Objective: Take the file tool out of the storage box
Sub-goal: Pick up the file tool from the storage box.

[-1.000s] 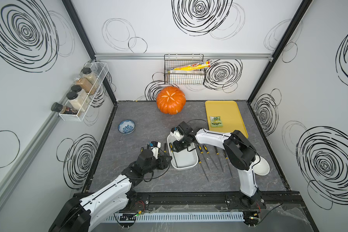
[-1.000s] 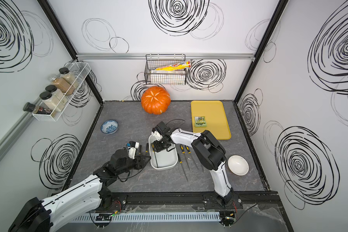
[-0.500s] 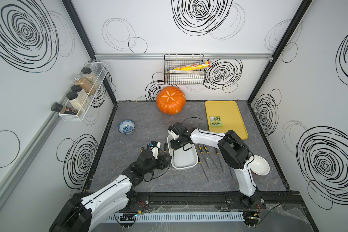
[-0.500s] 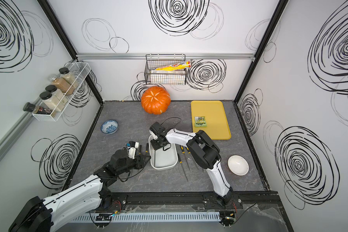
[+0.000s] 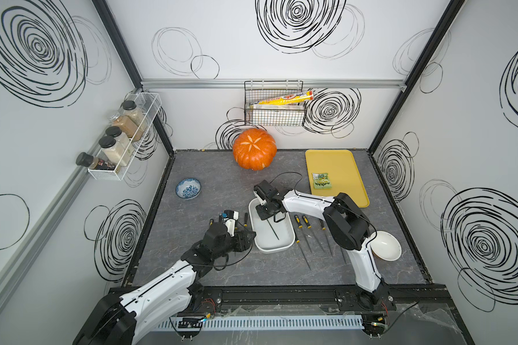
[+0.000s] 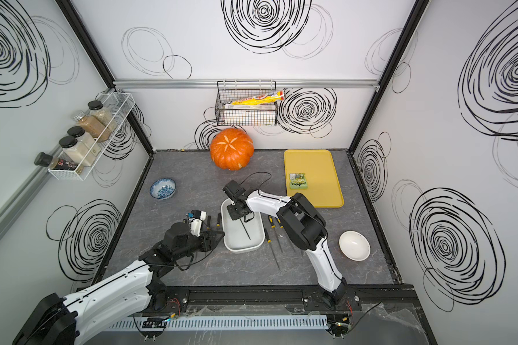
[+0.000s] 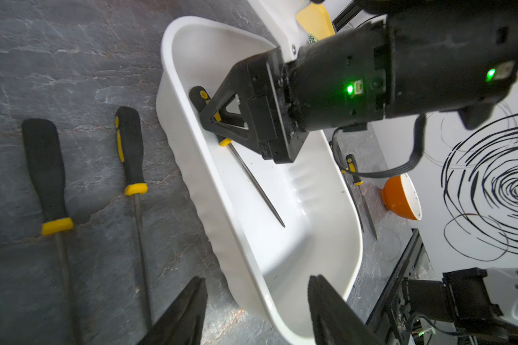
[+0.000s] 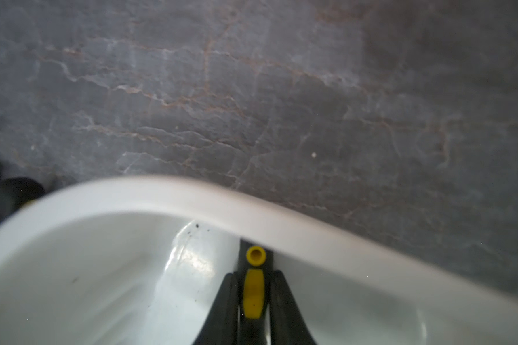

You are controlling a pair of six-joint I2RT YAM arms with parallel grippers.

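Located storage box (image 5: 277,248) (image 6: 243,249) near table centre in both top views, long axis running 12 to 6 o'clock. Found file tool (image 5: 273,230) (image 6: 245,231) flat on the box floor, handle toward the 12 o'clock end wall, tip pointing to about 5 o'clock; not yet out of the box.

Noted right gripper (image 5: 265,214) reaching in from 3 o'clock, down inside the 12 o'clock end. Confirmed in right wrist view: fingers (image 8: 226,301) pressed on both sides of the black-and-yellow handle, clenched on it, handle end just beside the box wall.

Placed left gripper (image 5: 247,240) at the box's 7 o'clock corner. Checked left wrist view: jaws spread wide, grasping nothing, one finger (image 7: 189,310) over the table, its mate over the box's inside. Contact with the rim: cannot tell.

Counted several loose files (image 5: 307,236) on the table at 3 o'clock of the box, at least three more files (image 7: 47,179) at 9 o'clock. Recorded pumpkin (image 5: 254,148) at 12 o'clock, yellow tray (image 5: 335,161) at 2 o'clock, white bowl (image 5: 385,246) beyond the loose files, blue bowl (image 5: 188,188) at 10 o'clock.
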